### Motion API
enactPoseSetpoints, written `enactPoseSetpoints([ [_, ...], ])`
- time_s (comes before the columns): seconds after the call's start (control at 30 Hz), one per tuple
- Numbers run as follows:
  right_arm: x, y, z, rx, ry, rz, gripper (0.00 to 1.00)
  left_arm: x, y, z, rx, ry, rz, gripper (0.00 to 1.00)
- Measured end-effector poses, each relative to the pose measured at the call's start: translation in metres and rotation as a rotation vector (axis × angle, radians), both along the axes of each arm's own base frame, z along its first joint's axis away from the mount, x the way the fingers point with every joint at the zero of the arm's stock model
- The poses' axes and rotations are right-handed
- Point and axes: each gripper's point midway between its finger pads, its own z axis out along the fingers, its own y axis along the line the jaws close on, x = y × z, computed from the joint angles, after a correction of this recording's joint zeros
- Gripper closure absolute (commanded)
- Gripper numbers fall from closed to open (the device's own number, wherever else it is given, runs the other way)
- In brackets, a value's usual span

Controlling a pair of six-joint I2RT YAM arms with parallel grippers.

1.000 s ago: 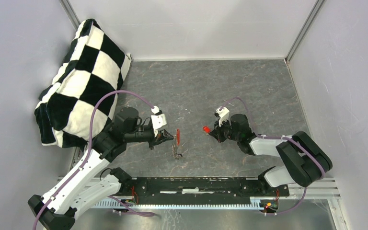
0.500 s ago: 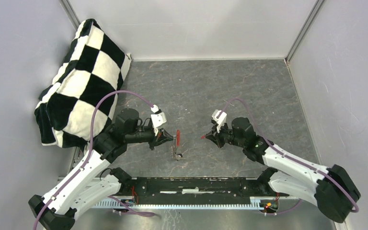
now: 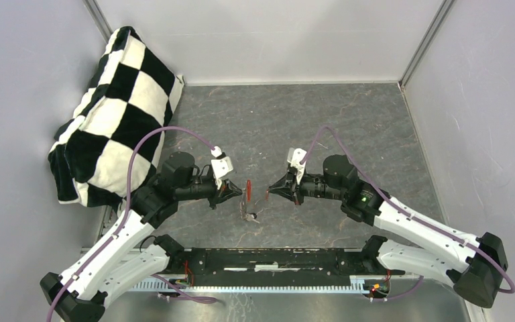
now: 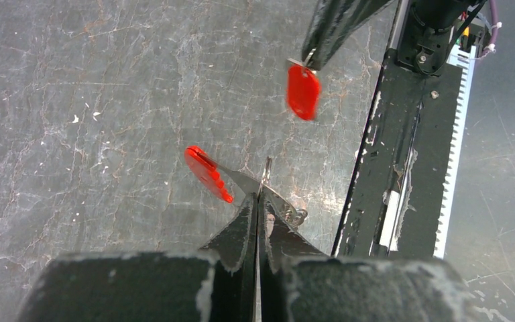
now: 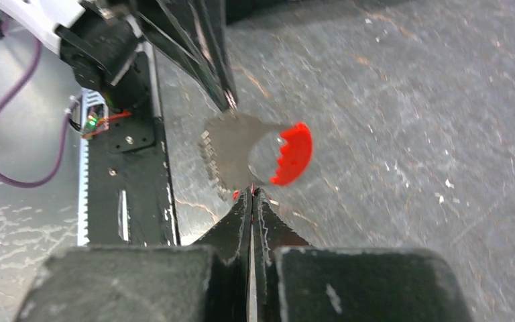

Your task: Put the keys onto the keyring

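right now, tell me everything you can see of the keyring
The keyring is a thin ring held on edge: a bright red toothed band, plastic-looking, joined to a grey metal-looking arc with a stepped rim. The left pincer is shut on the grey arc. Small metal bits hang at its lower end, too small to make out. The red-headed key, in the shut right pincer, hangs near it but apart.

White links (image 3: 107, 245), black joints (image 3: 174, 168), looping purple cables (image 3: 174, 127).

Glossy red plastic key (image 4: 304, 90), metal keyring (image 5: 226, 149), matt mottled table (image 3: 349, 114)
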Motion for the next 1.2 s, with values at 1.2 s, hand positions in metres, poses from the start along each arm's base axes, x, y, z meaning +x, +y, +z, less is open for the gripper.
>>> enactPoseSetpoints([
  [1.2,0.003,0.062,0.023,-0.027,-0.067,-0.175,1.0,0.011,0.0,-0.001,-0.014,0.059,0.097,0.98],
])
